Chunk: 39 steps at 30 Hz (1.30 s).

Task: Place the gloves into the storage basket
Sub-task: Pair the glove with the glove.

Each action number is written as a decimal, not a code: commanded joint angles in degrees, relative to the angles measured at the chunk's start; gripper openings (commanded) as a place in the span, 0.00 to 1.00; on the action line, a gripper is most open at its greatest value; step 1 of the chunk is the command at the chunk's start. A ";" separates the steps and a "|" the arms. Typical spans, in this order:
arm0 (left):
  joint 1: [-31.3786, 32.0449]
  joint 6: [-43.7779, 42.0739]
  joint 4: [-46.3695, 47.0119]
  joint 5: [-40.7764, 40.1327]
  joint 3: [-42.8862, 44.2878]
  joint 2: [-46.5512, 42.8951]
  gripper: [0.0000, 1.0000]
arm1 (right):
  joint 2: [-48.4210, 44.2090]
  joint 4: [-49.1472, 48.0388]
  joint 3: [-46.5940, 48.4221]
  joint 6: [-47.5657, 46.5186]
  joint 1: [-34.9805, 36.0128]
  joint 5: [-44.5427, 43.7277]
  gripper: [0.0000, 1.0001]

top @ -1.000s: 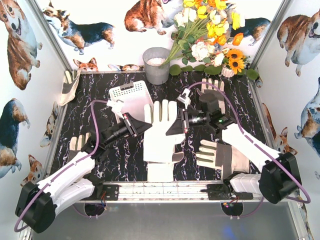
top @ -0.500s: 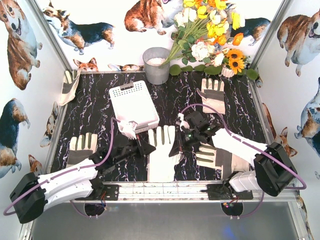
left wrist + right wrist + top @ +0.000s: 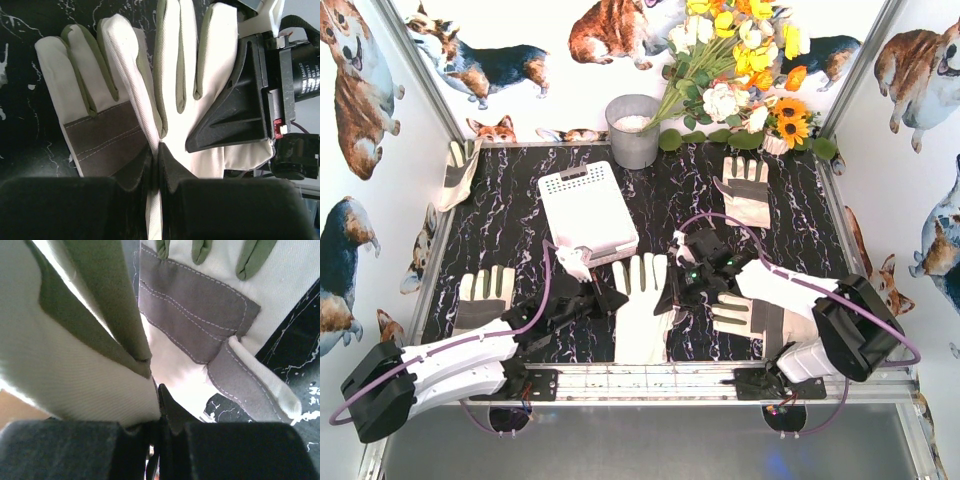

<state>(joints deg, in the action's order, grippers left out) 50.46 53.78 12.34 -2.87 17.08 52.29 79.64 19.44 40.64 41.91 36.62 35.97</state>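
Observation:
A cream-white glove point(image 3: 642, 300) hangs between both grippers near the front middle of the table, fingers pointing away. My left gripper point(image 3: 612, 298) is shut on its left edge, and the jaws pinch a white fabric fold point(image 3: 157, 150). My right gripper point(image 3: 666, 296) is shut on its right edge, with cloth pressed between the pads point(image 3: 159, 390). The white slotted storage basket point(image 3: 588, 210) stands behind and to the left, apart from both grippers. More gloves lie at the front right point(image 3: 760, 315), back right point(image 3: 745, 190) and front left point(image 3: 485, 298).
A grey metal bucket point(image 3: 633, 130) and a bunch of artificial flowers point(image 3: 740, 70) stand at the back. Another glove point(image 3: 455, 170) hangs on the left wall. The grey-patched front-right glove point(image 3: 200, 305) lies directly under the right wrist. A metal rail point(image 3: 650, 378) runs along the near edge.
Both arms have drawn back toward the near edge with the glove still held between them. The glove has come down from the table's middle to the front; little has moved in the last half second.

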 commanded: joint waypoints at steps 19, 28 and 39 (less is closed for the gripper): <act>-0.67 -4.56 3.20 -7.84 1.05 7.19 0.00 | 6.58 4.18 -0.31 -1.74 -0.32 -8.08 0.00; -0.62 -6.94 3.44 -8.02 2.14 9.60 0.00 | 7.36 4.54 0.20 -1.81 -0.32 -8.78 0.00; -0.65 -8.24 0.09 -8.28 5.39 9.19 0.00 | 5.29 5.72 1.66 -1.99 -0.32 -7.83 0.00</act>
<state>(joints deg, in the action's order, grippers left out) 50.72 47.97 14.02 -5.45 19.92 62.37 86.00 17.96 41.65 42.04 36.73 31.70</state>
